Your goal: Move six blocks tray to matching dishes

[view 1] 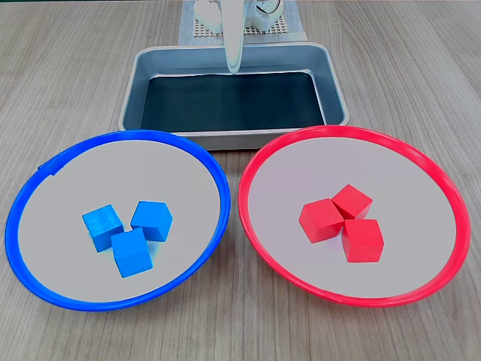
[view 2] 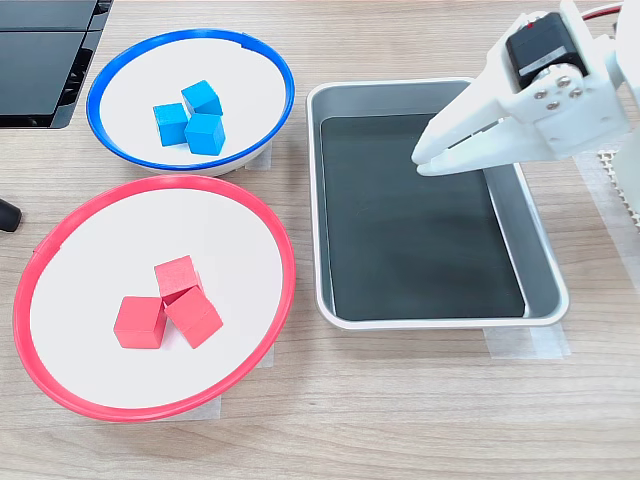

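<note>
- A light wooden table [view 1: 68, 68] with fine grain carries everything in both fixed views.
- The three blue blocks [view 1: 128, 235] lie close together, touching each other, in the blue-rimmed dish [view 1: 45, 167]; the same cluster [view 2: 190, 116] sits near the middle of that dish [view 2: 120, 62] in the other fixed view.
- The three red blocks [view 1: 344, 222] are bunched, touching, in the red-rimmed dish [view 1: 443, 188]; in the other fixed view they [view 2: 168, 305] rest a little low of centre in this dish [view 2: 60, 225].
- The two dishes stand just beside each other, rims almost meeting.
- The silver tray [view 1: 139, 75] sits behind the dishes, its black bottom bare; in a fixed view it [view 2: 540, 250] lies to the right of both dishes, taped to the table at its lower edge.
- The white gripper [view 2: 432, 160] hangs above the tray's upper right part, its fingers nearly together with only a thin slit between them, and it holds nothing.
- In a fixed view the gripper tip [view 1: 234, 66] points down over the far side of the tray.
</note>
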